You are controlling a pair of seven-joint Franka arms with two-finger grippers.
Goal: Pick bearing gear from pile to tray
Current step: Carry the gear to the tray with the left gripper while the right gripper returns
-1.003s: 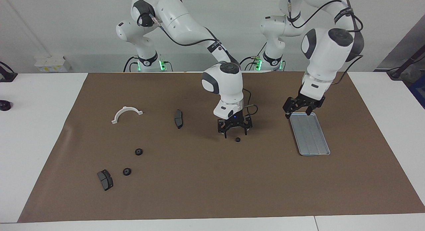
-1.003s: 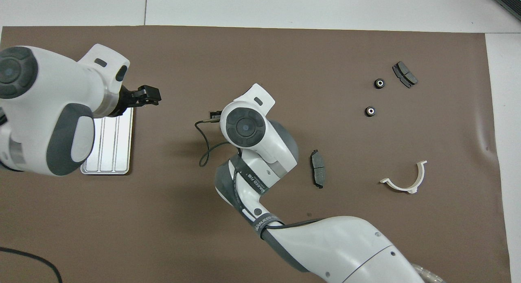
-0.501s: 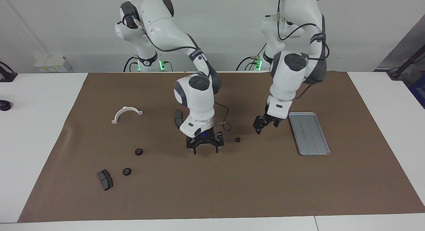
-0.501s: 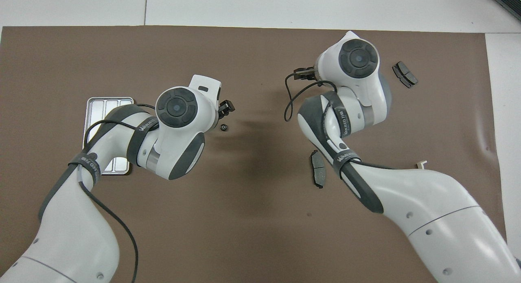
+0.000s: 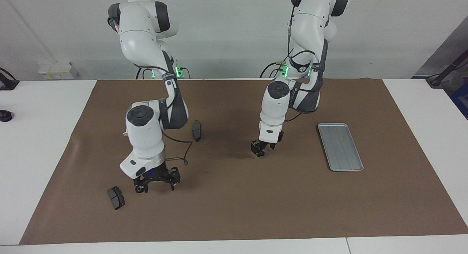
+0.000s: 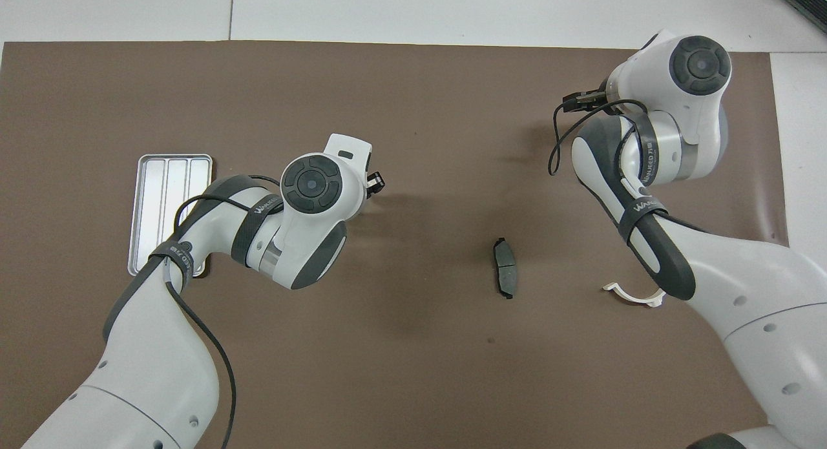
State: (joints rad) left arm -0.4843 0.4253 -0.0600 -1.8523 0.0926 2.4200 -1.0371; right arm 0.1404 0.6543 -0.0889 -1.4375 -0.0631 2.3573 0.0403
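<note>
The silver ridged tray (image 5: pixel 340 147) lies on the brown mat toward the left arm's end; it also shows in the overhead view (image 6: pixel 169 197). My left gripper (image 5: pixel 259 152) is down at the mat near the table's middle, on the spot where a small black gear lay; that gear is hidden. Its tip shows in the overhead view (image 6: pixel 373 181). My right gripper (image 5: pixel 157 188) is open, low over the pile. One black gear (image 5: pixel 139 189) shows at one of its fingertips. The other gear is hidden under that hand.
One dark brake pad (image 5: pixel 116 197) lies beside the right gripper, toward the right arm's end. Another brake pad (image 5: pixel 196 130) (image 6: pixel 504 276) lies nearer the robots. The white half-ring bracket (image 6: pixel 636 298) peeks out from under the right arm.
My right gripper let the gear lie mid-table and swung to the pile. My left gripper left the tray and came down onto that gear's spot.
</note>
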